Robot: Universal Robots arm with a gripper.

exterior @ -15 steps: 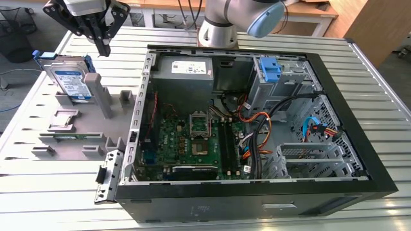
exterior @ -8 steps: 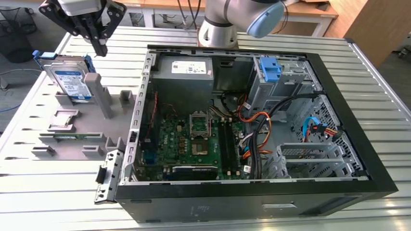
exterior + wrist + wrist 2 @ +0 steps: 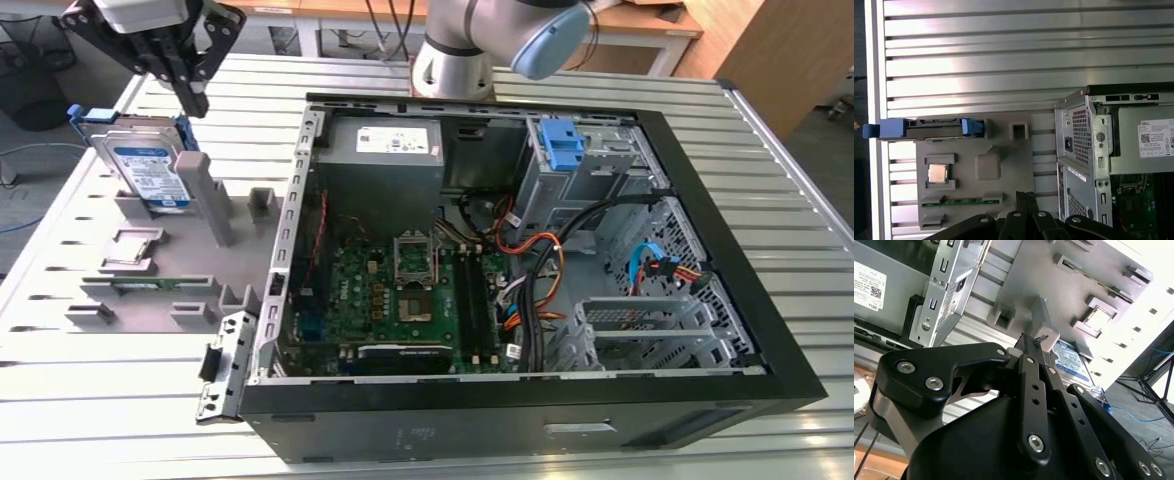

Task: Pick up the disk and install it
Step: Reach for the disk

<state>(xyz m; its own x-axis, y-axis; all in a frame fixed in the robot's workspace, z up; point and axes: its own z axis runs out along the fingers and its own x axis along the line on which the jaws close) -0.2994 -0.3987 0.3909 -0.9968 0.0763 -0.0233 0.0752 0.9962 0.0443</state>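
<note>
The disk (image 3: pixel 147 165) stands unpicked; holder (image 3: pixel 187 285) beneath it, case (image 3: pixel 534 425) beside it. The hand (image 3: pixel 196 105) hangs near above it, clenched empty; nothing is installed.

Silver disk (image 3: pixel 144 165), upper left of the frame, white-and-blue label, blue rail; grey holder (image 3: pixel 247 250); green motherboard (image 3: pixel 400 290); black case (image 3: pixel 534 425).
</note>
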